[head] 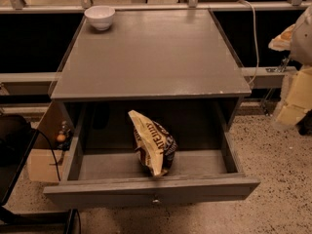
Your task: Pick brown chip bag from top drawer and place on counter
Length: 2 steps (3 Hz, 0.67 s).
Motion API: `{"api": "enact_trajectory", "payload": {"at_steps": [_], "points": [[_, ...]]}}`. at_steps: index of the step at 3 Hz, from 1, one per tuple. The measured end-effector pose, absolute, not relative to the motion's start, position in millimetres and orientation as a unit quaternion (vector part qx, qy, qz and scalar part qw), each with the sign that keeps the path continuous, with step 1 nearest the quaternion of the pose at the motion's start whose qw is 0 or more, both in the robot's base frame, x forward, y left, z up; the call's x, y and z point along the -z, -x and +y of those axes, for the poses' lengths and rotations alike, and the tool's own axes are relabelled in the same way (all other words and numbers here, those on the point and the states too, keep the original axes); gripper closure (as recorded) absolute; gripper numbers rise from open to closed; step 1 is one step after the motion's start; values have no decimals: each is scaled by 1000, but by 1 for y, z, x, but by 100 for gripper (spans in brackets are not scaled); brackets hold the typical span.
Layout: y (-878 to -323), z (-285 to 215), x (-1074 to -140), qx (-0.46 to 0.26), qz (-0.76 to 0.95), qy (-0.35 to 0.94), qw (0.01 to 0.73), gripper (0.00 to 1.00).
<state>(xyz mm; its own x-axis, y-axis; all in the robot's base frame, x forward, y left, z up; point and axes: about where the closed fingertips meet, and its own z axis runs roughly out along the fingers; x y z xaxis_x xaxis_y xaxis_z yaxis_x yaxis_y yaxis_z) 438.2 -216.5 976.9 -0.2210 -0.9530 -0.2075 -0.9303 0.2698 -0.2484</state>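
The brown chip bag (pixel 152 143) stands unlifted in the open top drawer (pixel 151 189) beneath the counter (pixel 156 57). The gripper (pixel 295 101) hangs right of the counter; whether it is open cannot be told.

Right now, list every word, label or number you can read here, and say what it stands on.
On the brown chip bag in the top drawer: large lettering, too creased and blurred to read for sure.
On the white bowl and the counter: no text.
On the gripper, at the right edge beside the cabinet: no legible marking.
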Motion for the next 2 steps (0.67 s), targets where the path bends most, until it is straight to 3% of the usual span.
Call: {"api": "enact_trajectory", "payload": {"at_steps": [2], "points": [[-439, -215, -976, 42, 788, 591, 166, 0]]}}
